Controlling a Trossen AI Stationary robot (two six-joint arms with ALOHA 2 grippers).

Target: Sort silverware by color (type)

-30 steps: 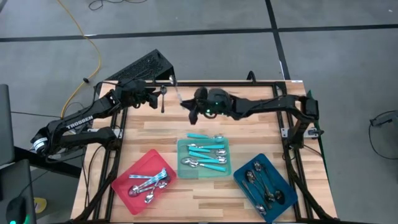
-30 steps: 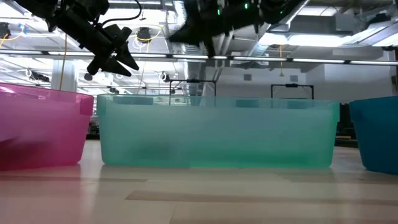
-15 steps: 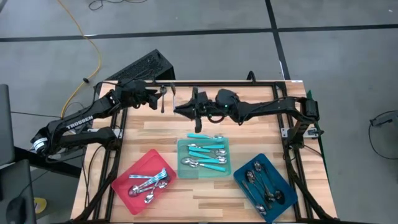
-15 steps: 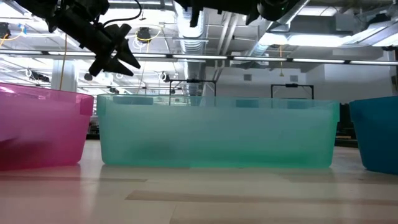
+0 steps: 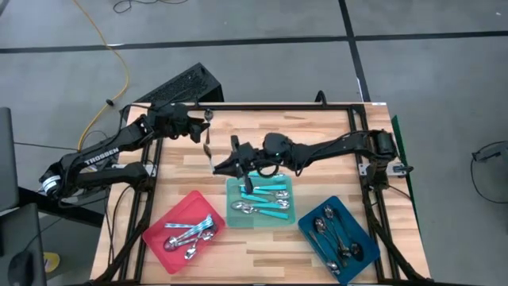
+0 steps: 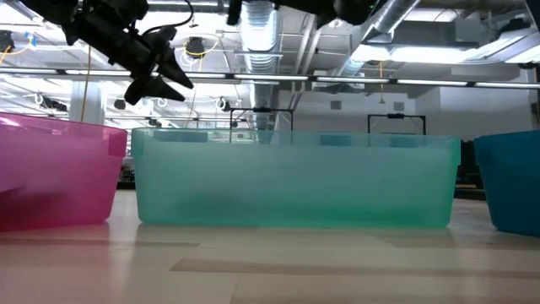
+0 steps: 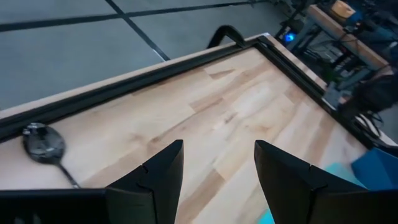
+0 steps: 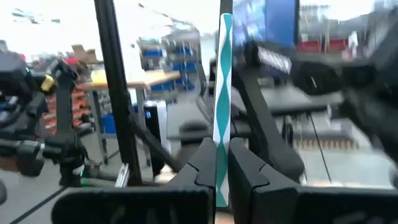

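Right gripper (image 5: 221,167): above the table's middle, just off the teal tray's far-left corner, fingers clenched on a spoon with a white handle patterned with turquoise diamonds (image 8: 221,93); in the right wrist view the handle stands straight up between the two dark fingers (image 8: 202,168).
Left gripper (image 7: 214,174): raised over the table's far-left corner, jaws spread apart, nothing between them.
Dark spoon (image 7: 45,146): lies alone on the light wooden table (image 5: 317,131) near its far-left edge, beside the black frame rail, below the left gripper.
Teal plastic tray (image 5: 290,218): at the middle of the table's near half; holds several silver-bowled spoons with turquoise handles (image 5: 266,197).
Red plastic tray (image 5: 163,222): near-left part of the table; holds shiny silver spoons (image 5: 189,237), bunched at its near side.
Blue plastic tray (image 5: 313,238): near-right corner; holds dark spoons (image 5: 337,234).
Low view: the three trays' walls stand side by side, contents hidden behind them.
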